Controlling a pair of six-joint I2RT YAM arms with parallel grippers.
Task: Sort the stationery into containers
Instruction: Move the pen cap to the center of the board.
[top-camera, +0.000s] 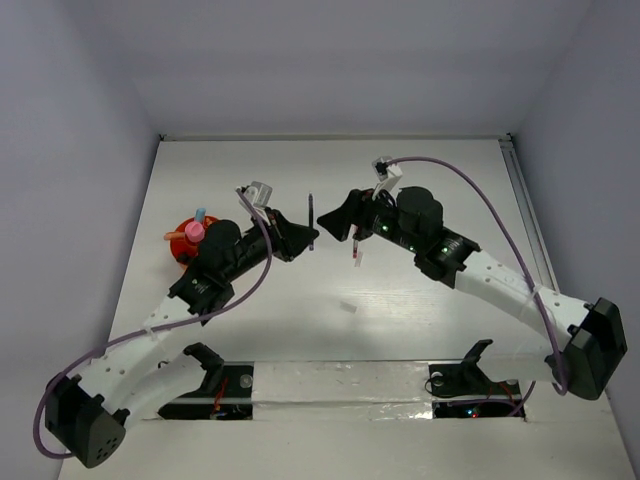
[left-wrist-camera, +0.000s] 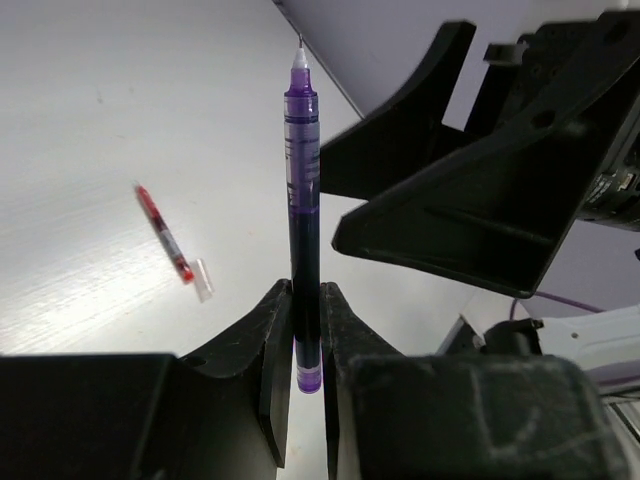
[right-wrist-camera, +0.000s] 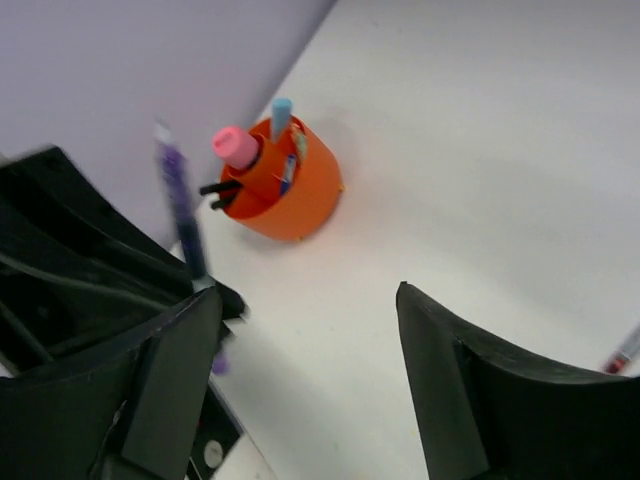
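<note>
Purple pen (left-wrist-camera: 303, 200) sits pinched by its tail end in the closed left claw (left-wrist-camera: 305, 305), arm reaching over the middle of the bench (top-camera: 400, 300). The right claw (right-wrist-camera: 305, 300) gapes wide, empty, facing it. The orange pot (right-wrist-camera: 295, 200) stands near the left edge.

Purple pen (right-wrist-camera: 180, 205) blurred — red pen (right-wrist-camera: 626, 352) cut by edge.

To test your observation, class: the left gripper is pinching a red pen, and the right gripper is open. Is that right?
No. The left gripper pinches a purple pen, not a red one; the left wrist view shows it. The right gripper is open.
</note>
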